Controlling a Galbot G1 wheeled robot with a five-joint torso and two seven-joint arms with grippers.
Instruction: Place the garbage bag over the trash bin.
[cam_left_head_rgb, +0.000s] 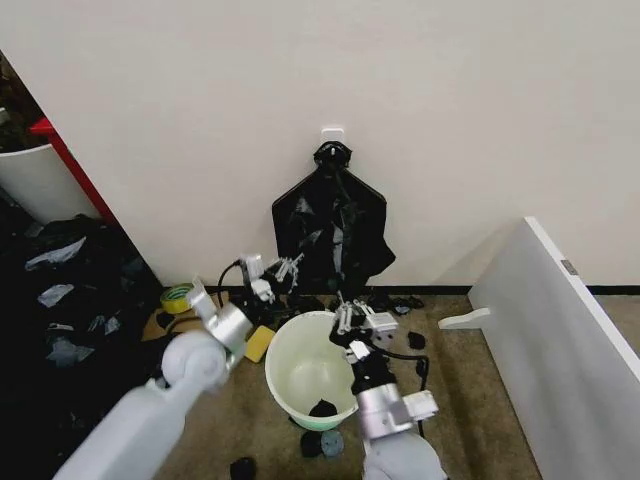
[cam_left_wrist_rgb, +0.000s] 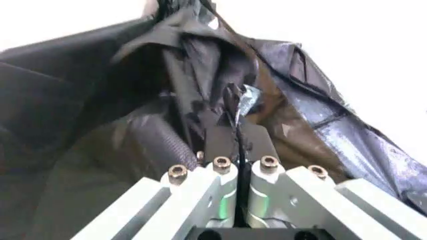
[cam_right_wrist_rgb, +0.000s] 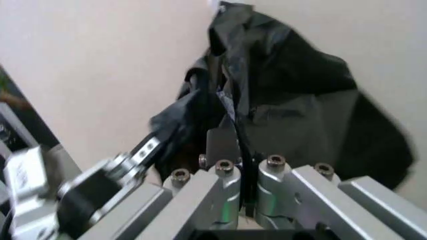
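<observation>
Both hands are pinched shut on thin black plastic: left hand (cam_left_head_rgb: 288, 266) at the hanging garbage bag's (cam_left_head_rgb: 330, 225) 7 o'clock, right hand (cam_left_head_rgb: 352, 318) at 6, over the trash bin (cam_left_head_rgb: 290, 352) on the floor.

place: lab test corner | cues: bare wall (cam_left_head_rgb: 200, 120); carpet floor (cam_left_head_rgb: 470, 400); white partition panel (cam_left_head_rgb: 560, 340)

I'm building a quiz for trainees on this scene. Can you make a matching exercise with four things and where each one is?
1 trash bin
2 bundle of black bags
3 yellow block
4 left hand

A hanging from the wall hook
B lying on the floor beside the bin
C standing upright on the floor
D raised by the bundle's lower edge

Pairs: 1C, 2A, 3B, 4D
</observation>
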